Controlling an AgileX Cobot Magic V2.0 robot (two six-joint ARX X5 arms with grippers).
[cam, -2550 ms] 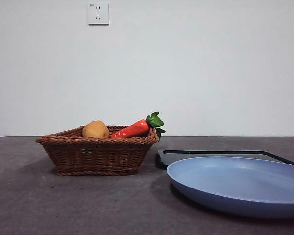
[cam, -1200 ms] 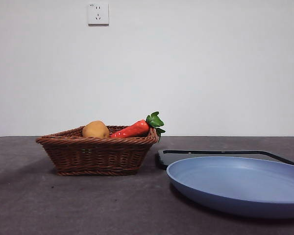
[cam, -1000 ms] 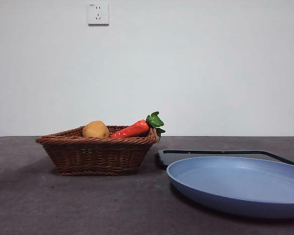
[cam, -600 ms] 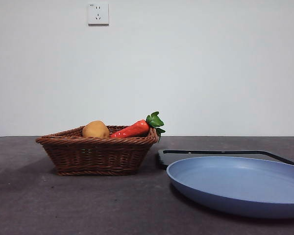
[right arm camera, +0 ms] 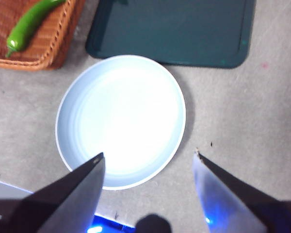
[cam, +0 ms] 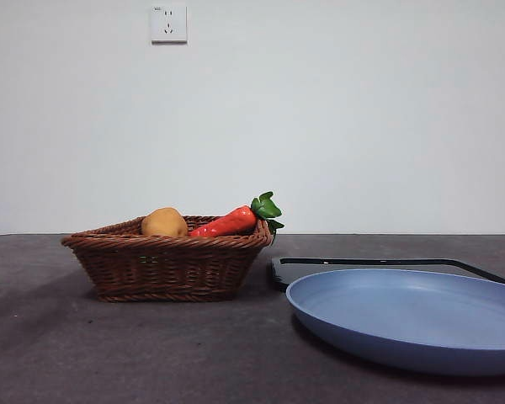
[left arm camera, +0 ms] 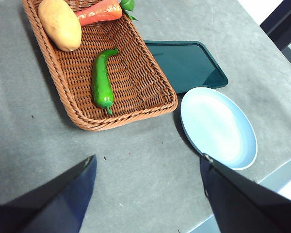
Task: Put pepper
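Grey tabletop: nothing begun. The pepper (left arm camera: pixel 101 81) lies inside the basket (left arm camera: pixel 127 117) (beside potato (left arm camera: pixel 59 24)); left gripper (left arm camera: pixel 145 187) and right gripper (right arm camera: pixel 148 170) hover spread, empty.

One wicker basket (left arm camera: pixel 136 104) sits on the desk (left arm camera: pixel 136 165), holding three vegetables: one green pepper (left arm camera: pixel 101 80), one potato (left arm camera: pixel 59 23), one carrot (left arm camera: pixel 99 11). One blue plate (left arm camera: pixel 218 127) and one dark green tray (left arm camera: pixel 186 64) complete the count.

2 black wedge fingers (left arm camera: pixel 53 204) — blue glow
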